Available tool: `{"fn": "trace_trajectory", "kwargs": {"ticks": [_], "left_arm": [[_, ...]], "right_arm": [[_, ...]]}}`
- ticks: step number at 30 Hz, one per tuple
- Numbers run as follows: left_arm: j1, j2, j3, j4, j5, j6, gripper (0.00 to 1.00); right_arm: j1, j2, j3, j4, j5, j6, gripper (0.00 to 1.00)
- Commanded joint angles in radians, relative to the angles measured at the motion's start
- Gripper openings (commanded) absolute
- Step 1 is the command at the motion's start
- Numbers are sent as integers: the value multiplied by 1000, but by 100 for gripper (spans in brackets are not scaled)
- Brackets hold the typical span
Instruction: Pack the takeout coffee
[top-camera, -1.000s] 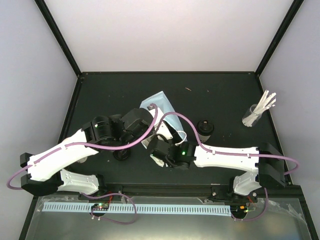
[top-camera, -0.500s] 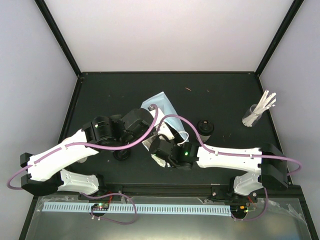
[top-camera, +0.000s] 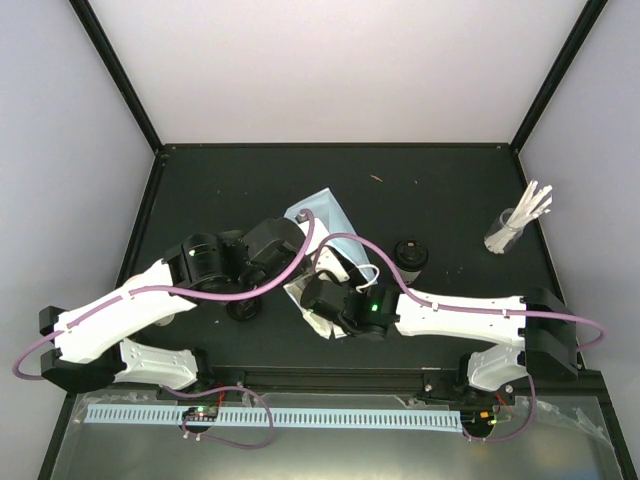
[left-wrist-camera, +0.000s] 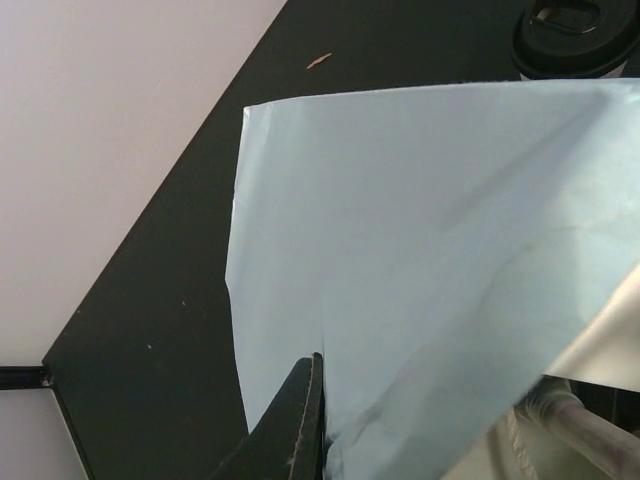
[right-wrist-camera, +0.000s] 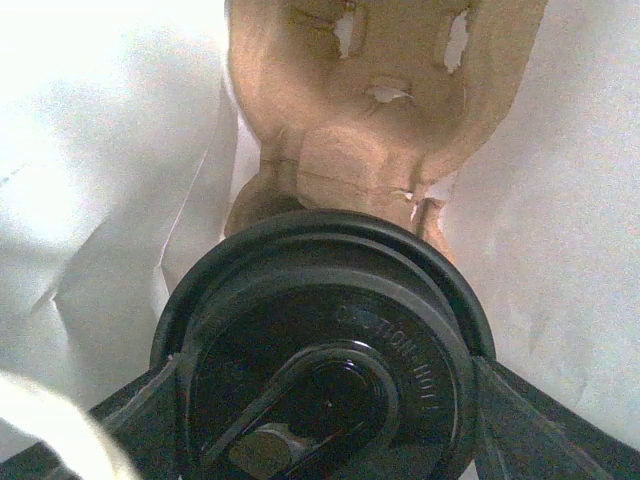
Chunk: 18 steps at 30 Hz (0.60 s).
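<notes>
The light-blue paper bag (top-camera: 322, 208) lies on its side mid-table with its mouth toward the arms. My left gripper (left-wrist-camera: 318, 368) is shut on the bag's blue wall (left-wrist-camera: 420, 230), holding the mouth up. My right gripper (right-wrist-camera: 325, 375) is inside the bag, shut on a takeout coffee cup whose black lid (right-wrist-camera: 330, 340) fills the right wrist view. Just beyond that cup, the brown pulp carrier (right-wrist-camera: 385, 95) rests against the bag's white inner wall. Another lidded cup (top-camera: 410, 256) stands on the table right of the bag, and its lid (left-wrist-camera: 575, 35) shows in the left wrist view.
A clear glass of white sticks (top-camera: 515, 226) stands at the far right. A dark round object (top-camera: 243, 308) sits partly under the left arm. The bag's white handle (top-camera: 358, 262) loops over the right arm. Black frame posts and pale walls enclose the table (top-camera: 230, 190).
My right gripper has slid a little to the right, with the cup in it. The left gripper has kept its hold on the bag.
</notes>
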<state>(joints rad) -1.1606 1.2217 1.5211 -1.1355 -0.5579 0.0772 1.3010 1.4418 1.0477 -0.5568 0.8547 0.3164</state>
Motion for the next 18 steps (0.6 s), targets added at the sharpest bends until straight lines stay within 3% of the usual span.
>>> {"fn": "trace_trajectory", "kwargs": {"ticks": [1,18], "left_arm": [[-24,-29,47,53,78,-28,2],[-16,-32,97,23,241,-138,1]], "right_arm": [[-11,-15,38,-76,-63,-8,49],[-11,-52,148,-358,-251,8,49]]}}
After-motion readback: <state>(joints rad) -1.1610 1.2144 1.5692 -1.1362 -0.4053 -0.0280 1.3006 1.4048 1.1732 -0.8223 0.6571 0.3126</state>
